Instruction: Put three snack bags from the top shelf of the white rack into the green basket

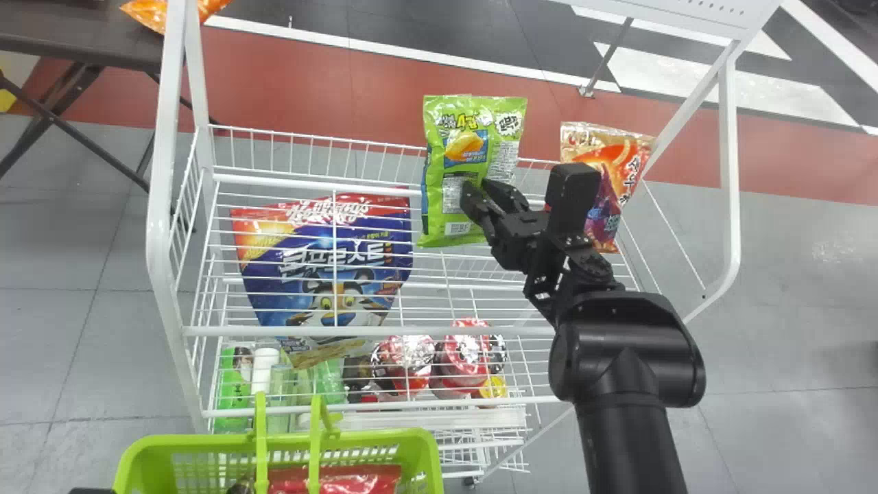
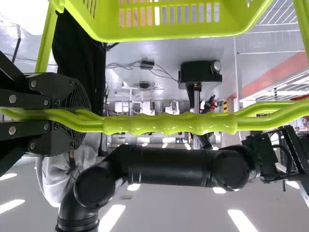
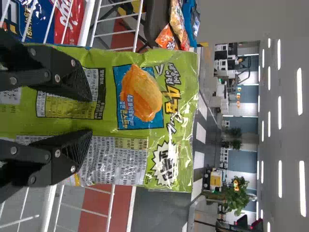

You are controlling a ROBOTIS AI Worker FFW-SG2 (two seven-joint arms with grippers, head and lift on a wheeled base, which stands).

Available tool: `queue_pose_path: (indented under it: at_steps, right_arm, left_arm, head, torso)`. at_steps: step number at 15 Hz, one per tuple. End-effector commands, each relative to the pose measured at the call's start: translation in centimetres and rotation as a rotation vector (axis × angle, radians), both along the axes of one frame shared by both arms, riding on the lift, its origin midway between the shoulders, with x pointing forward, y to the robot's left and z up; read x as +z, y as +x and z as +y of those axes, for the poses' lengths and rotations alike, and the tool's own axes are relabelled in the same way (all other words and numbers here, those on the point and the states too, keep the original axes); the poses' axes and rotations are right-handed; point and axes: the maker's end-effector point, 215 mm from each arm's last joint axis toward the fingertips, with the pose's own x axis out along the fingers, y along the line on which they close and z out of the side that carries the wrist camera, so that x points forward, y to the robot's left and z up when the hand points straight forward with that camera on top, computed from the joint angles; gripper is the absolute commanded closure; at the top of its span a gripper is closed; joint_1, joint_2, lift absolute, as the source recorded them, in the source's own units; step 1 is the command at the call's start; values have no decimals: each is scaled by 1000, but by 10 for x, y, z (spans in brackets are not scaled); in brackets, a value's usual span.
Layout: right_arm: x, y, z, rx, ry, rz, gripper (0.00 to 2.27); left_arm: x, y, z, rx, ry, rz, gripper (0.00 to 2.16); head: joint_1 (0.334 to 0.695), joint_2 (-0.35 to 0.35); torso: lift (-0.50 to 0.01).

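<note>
My right gripper (image 1: 484, 191) stands open in front of the upright green snack bag (image 1: 473, 165) at the back of the white rack's top shelf (image 1: 370, 180). In the right wrist view that gripper (image 3: 90, 114) has its two fingers apart, the green bag (image 3: 130, 140) just beyond them; contact cannot be told. An orange and purple bag (image 1: 621, 165) stands further right, partly behind the gripper. At the bottom left is part of my left gripper (image 1: 92, 490); in its wrist view the gripper (image 2: 79, 117) is shut on the handle of the green basket (image 2: 169, 33). The basket (image 1: 418, 442) holds a red bag (image 1: 363, 478).
A large blue and red bag (image 1: 326, 267) lies on the rack's left side. Cups (image 1: 463, 357) and bottles stand on a lower shelf. White posts (image 1: 161, 171) rise at the rack's sides, and a dark table (image 1: 82, 38) is behind left.
</note>
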Motion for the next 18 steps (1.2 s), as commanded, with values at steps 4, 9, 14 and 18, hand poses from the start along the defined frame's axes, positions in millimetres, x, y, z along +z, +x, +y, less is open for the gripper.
queue_pose_path:
  at_steps: [4,9,14,18]
  right_arm:
    - [5,-10,-12,-9,33,-15,2226]
    - [32,-41,-3,9,77,-76,2226]
    - [75,-150,6,51,176,-29,2226]
    - [59,-232,38,151,283,180,2226]
  left_arm:
    - [0,-1,-4,-11,2,-4,2142]
    - [0,0,-4,-14,6,-9,2142]
    - [2,7,-3,-9,6,-24,2142]
    - [2,4,3,15,0,-6,2145]
  head:
    - [695,-350]
    - [695,-350]
    - [695,-350]
    - [695,-350]
  torso:
    - [0]
    - [0]
    - [0]
    - [0]
